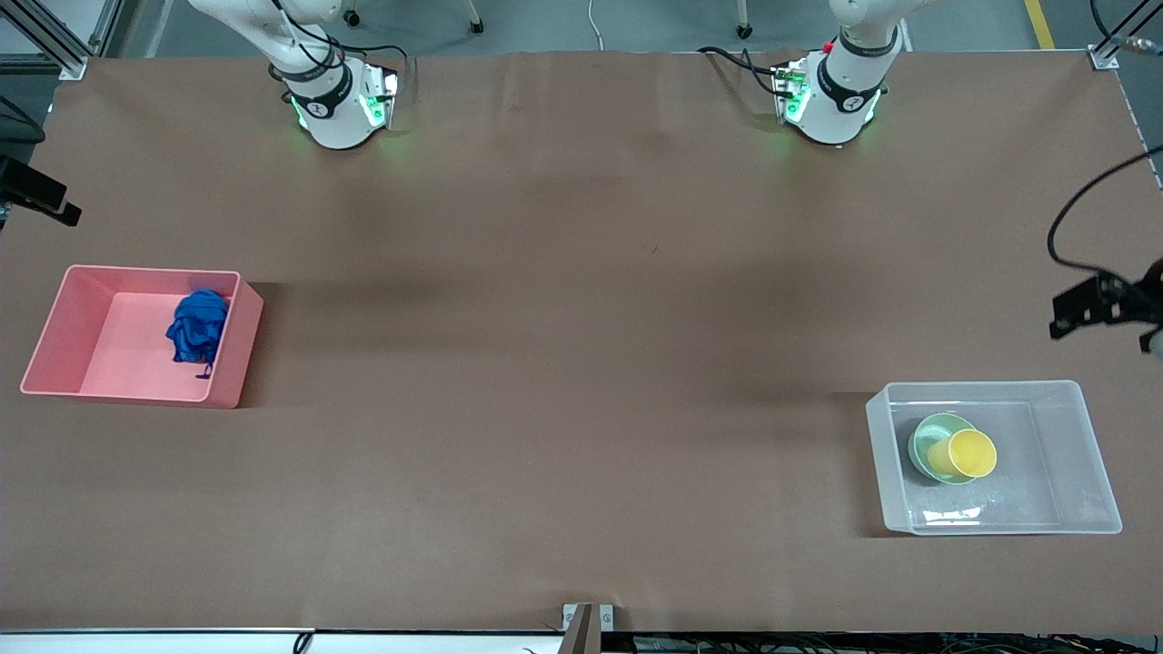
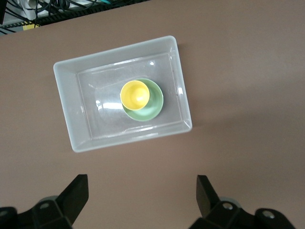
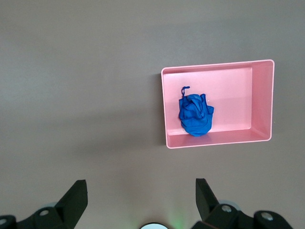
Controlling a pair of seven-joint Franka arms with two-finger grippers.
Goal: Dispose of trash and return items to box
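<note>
The blue wrinkly wad (image 1: 197,325) lies in the pink bin (image 1: 54,318) toward the right arm's end of the table. It also shows in the right wrist view (image 3: 195,116), in the pink bin (image 3: 214,71). The yellow cup (image 1: 970,452) sits in the mint-green bowl (image 1: 929,436) inside the clear box (image 1: 1086,454) toward the left arm's end. The left wrist view shows the cup (image 2: 135,94), the bowl (image 2: 156,104) and the box (image 2: 69,109). My left gripper (image 2: 143,191) is open and empty high over bare table beside the box. My right gripper (image 3: 141,191) is open and empty high near the pink bin. Both grippers show in the front view.
The two arm bases (image 1: 336,109) (image 1: 831,100) stand at the table's edge farthest from the front camera. My black grippers reach in at the table's two ends (image 1: 1104,304) (image 1: 36,195). Brown tabletop lies between the two bins.
</note>
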